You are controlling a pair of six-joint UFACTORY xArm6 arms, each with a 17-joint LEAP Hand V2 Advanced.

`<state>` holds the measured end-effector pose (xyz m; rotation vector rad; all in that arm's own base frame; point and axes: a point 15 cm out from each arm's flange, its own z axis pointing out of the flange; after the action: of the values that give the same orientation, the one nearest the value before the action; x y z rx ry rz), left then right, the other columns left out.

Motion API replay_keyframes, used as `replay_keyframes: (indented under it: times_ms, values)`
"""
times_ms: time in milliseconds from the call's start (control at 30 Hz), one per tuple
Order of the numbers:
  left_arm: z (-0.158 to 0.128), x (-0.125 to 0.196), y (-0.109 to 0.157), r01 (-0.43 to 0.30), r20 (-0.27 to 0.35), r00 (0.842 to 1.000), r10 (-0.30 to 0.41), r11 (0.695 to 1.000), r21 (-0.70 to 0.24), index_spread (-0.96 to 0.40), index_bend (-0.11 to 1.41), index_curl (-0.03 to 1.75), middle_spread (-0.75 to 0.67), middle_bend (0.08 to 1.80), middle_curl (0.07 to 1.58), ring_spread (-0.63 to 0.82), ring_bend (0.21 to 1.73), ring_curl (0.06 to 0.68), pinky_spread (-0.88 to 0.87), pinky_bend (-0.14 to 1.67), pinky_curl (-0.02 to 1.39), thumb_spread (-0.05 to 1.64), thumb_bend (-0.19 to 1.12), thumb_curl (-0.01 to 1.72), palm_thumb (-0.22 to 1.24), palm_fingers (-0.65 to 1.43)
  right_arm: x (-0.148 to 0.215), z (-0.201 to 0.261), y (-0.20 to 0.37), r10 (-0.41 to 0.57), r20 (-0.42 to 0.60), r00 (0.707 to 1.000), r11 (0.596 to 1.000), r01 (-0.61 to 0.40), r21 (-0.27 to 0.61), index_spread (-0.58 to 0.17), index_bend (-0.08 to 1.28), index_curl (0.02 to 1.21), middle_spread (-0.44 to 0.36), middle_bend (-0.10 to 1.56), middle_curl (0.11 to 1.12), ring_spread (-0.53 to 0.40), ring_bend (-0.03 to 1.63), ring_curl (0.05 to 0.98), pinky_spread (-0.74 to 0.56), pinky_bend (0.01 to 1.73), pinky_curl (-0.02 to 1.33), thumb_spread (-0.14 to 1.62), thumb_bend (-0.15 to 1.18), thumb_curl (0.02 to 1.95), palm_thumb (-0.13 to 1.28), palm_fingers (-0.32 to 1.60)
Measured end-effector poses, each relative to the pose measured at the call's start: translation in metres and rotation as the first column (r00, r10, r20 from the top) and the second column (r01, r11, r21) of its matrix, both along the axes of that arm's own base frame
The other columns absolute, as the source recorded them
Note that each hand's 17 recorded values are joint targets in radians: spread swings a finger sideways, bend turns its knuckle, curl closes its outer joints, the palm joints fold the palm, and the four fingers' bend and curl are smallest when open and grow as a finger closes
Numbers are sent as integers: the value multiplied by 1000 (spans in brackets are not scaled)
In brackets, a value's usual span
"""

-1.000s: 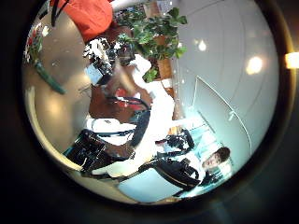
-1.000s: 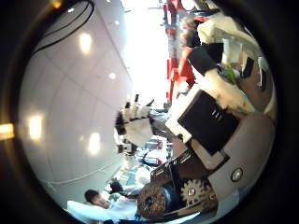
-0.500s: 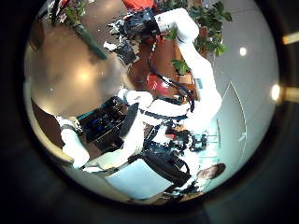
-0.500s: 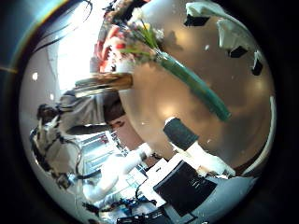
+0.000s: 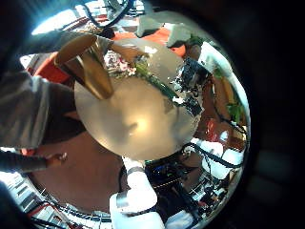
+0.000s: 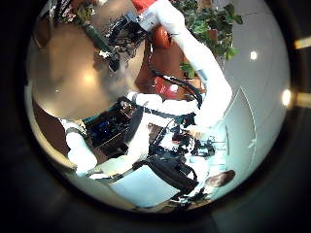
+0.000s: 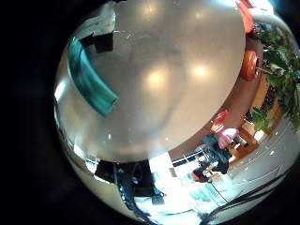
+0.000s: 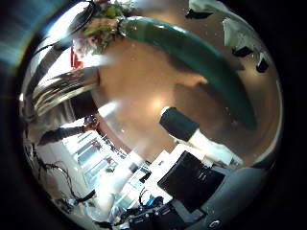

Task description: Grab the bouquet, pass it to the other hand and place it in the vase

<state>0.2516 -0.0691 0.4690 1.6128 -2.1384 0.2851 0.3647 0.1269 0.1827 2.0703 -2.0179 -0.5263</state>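
The bouquet (image 5: 152, 78) lies flat on the round table (image 5: 133, 129), its flowers pointing toward the tall metal vase (image 5: 88, 65) that stands upright at the table's edge. My right hand (image 5: 193, 74) hovers low over the wrapped stem end, open. From its palm the stem (image 8: 197, 56) runs close between the fingertips (image 8: 240, 43) and the thumb (image 8: 182, 125), which do not touch it. The same stem (image 7: 94, 80) lies on the tabletop just under that palm. My left hand (image 6: 102, 146) stays off to one side of the table, fingers relaxed and holding nothing.
The vase (image 8: 59, 88) stands beyond the flower heads (image 8: 106, 24), seen from the right palm. The right arm (image 6: 199, 73) reaches over the table. Potted plants (image 6: 219, 19) stand in the room behind. Bare tabletop (image 7: 178, 75) lies beside the stem.
My right hand has come down over the bouquet's stem, which now fills far more of its palm view. The left hand has barely moved.
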Motion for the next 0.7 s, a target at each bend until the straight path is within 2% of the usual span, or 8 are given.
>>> replay_keyframes:
  times_ms: [233,467,700]
  values:
    - [-2,3,6,-12,-2,1000,12,1000,-3,199,180,356,453,194,337,587,539,189,501,188,294,1070,-24,330,336,137,4,-11,0,21,-13,1000,999,-22,-46,-335,352,675,-150,882,683,-215,1240,555,-436,929,659,1048,-19,465,555,719]
    - [-3,4,7,-15,-6,1000,15,1000,-5,199,180,357,453,195,337,583,534,190,501,188,295,1070,-24,329,336,136,15,-7,-7,11,8,1000,998,-10,-59,-383,328,713,-181,870,707,-218,1232,555,-492,954,659,1044,-25,458,569,748]
    - [-4,4,5,-12,-14,1000,12,1000,-7,199,180,357,453,194,337,583,533,191,501,188,295,1067,-24,334,342,137,45,3,0,2,112,994,999,2,-36,-419,286,749,-200,829,727,-218,1220,549,-528,962,641,1043,-26,449,569,774]
